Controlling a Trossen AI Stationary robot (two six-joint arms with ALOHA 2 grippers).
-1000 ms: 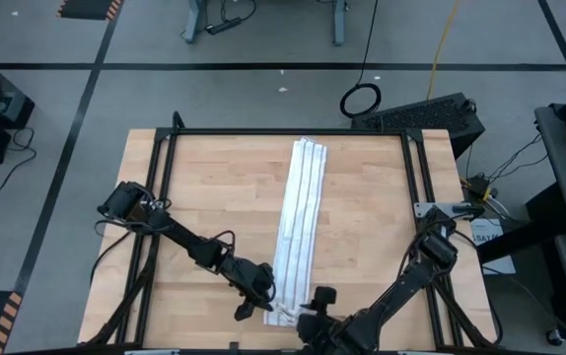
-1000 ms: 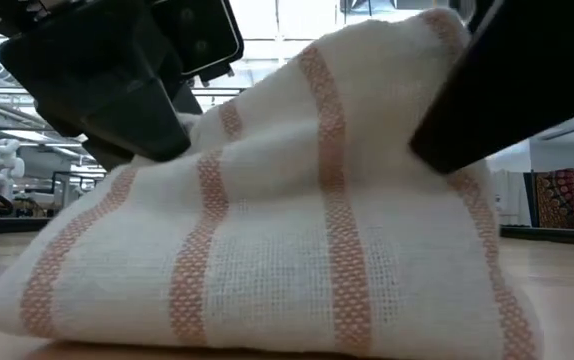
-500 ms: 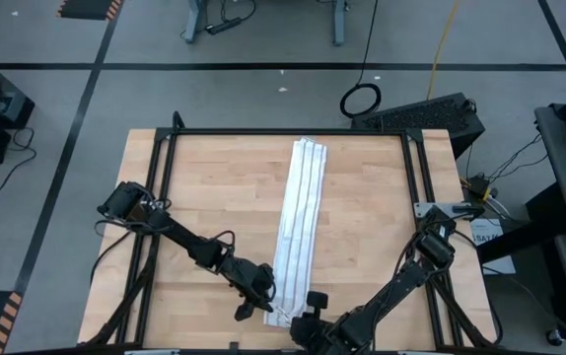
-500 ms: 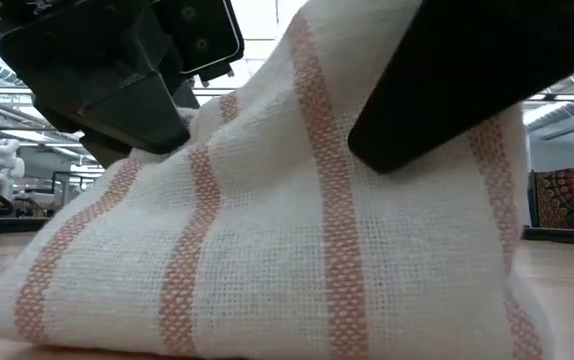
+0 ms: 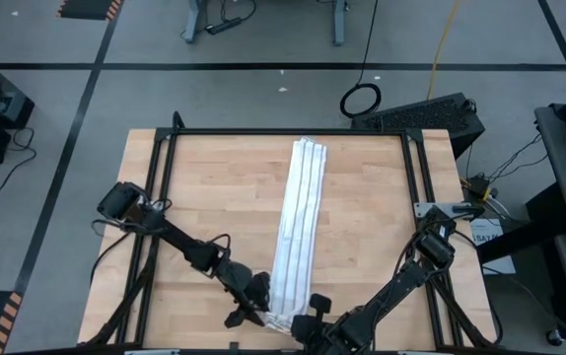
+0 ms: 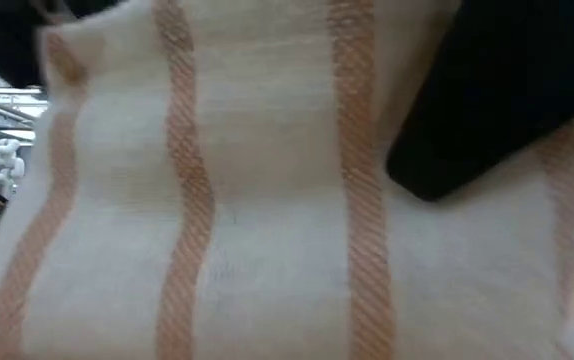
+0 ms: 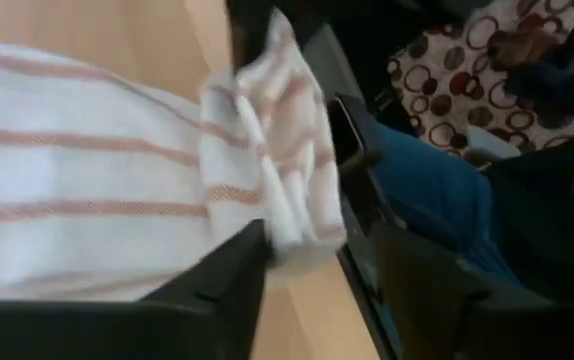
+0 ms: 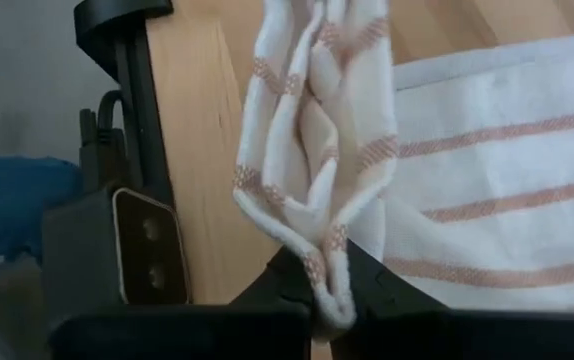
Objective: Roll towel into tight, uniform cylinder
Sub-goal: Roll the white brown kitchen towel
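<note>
The towel (image 5: 298, 217), white with thin orange-red stripes, lies as a long folded strip from the table's far side to its near edge. Its near end (image 8: 312, 190) is gathered and raised off the wood, and fills the low view (image 6: 217, 200). My right gripper (image 5: 308, 323) (image 8: 329, 300) is shut on that end at the near edge. A dark finger (image 6: 497, 110) shows against the cloth. My left gripper (image 5: 247, 314) (image 7: 317, 290) stands open just left of the same end, with the bunched cloth (image 7: 277, 170) between and beyond its fingers. My left gripper has one finger (image 7: 232, 285) right beside the lower tip of the gathered end (image 7: 292, 240). I cannot tell whether it touches the cloth. My right gripper pinches the towel's gathered near end at its edge (image 8: 325, 262) between its two fingers, several layers bunched together. The fingers slant down from the near side. The pinched end stands up off the table, and the rest of the strip (image 8: 497, 180) lies flat.
Black frame rails (image 5: 160, 197) (image 5: 416, 197) run along the table's left and right sides. A small dark camera box (image 8: 147, 245) sits at the near edge beside the towel. A seated person's blue-clad leg (image 7: 427, 190) shows beyond the table. Bare wood (image 5: 214, 197) flanks the strip.
My left gripper has drawn back toward the table's near edge, off the towel's corner and into the top left corner of the low view. My right gripper has turned at the wrist. The towel's near end has been gathered and raised higher, while the rest of the strip stays flat.
</note>
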